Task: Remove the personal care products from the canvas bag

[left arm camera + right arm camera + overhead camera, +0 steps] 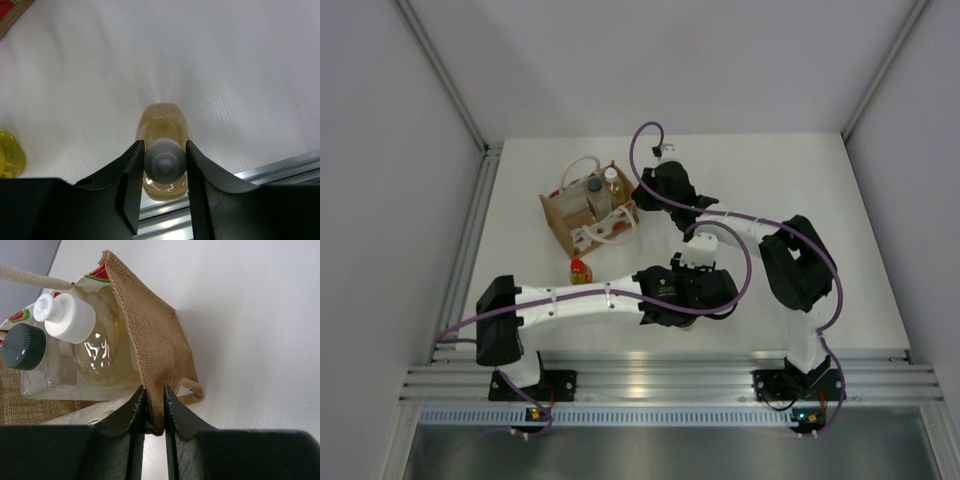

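White table (770, 180), grey walls (670, 60), canvas bag (560, 215)

Both clamped tight — left claw (164, 152), right claw (154, 395).

- The desk (800, 190) is white and matte, with an aluminium rail (670, 378) along its near edge.
- The canvas bag (582, 215) stands upright on the far left part.
- A red-capped bottle (580, 270) stands just near of the bag, apart from it.
- A pale-capped bottle (162, 122) is upright in the left claw by the near edge, around the middle; whether its base touches the desk cannot be told.
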`<act>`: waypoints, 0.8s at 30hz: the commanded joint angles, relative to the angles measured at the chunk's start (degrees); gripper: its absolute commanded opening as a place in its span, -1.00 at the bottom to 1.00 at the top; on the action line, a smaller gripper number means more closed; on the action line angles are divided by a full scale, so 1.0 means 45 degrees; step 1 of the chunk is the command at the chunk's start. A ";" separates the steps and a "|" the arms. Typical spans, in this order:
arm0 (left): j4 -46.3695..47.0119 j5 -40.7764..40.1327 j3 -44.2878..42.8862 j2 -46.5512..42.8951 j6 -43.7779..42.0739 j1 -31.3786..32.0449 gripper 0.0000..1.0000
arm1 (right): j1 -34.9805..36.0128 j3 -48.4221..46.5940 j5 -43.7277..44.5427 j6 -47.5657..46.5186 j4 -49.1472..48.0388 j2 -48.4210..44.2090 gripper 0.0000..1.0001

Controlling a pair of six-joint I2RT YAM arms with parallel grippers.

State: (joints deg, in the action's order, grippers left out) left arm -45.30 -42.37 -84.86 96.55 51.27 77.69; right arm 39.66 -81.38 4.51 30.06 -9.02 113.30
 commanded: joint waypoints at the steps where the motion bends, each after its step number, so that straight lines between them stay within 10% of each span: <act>1: 0.0769 -0.0332 0.0088 -0.0812 -0.0084 0.0060 -1.00 | 0.0230 -0.0274 0.0188 -0.0138 0.1164 -0.0157 -0.95; 7: 0.0653 -0.0174 0.0050 -0.0500 -0.0006 0.0060 -0.95 | 0.0230 -0.0274 0.0188 -0.0138 0.1203 -0.0177 -0.92; 15: 0.0360 -0.0408 0.0010 -0.0772 -0.0122 0.0060 0.44 | 0.0249 -0.0391 0.0169 -0.0138 0.1261 -0.0119 -0.91; 24: -0.0323 -0.2532 0.0398 -0.3207 -0.0612 0.0040 0.77 | 0.0249 -0.0489 0.0091 -0.0080 0.1261 -0.0021 -0.91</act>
State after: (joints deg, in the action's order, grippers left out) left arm -45.41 -46.06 -83.96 90.52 48.97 77.71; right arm 39.75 -81.89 4.67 30.06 -8.03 113.32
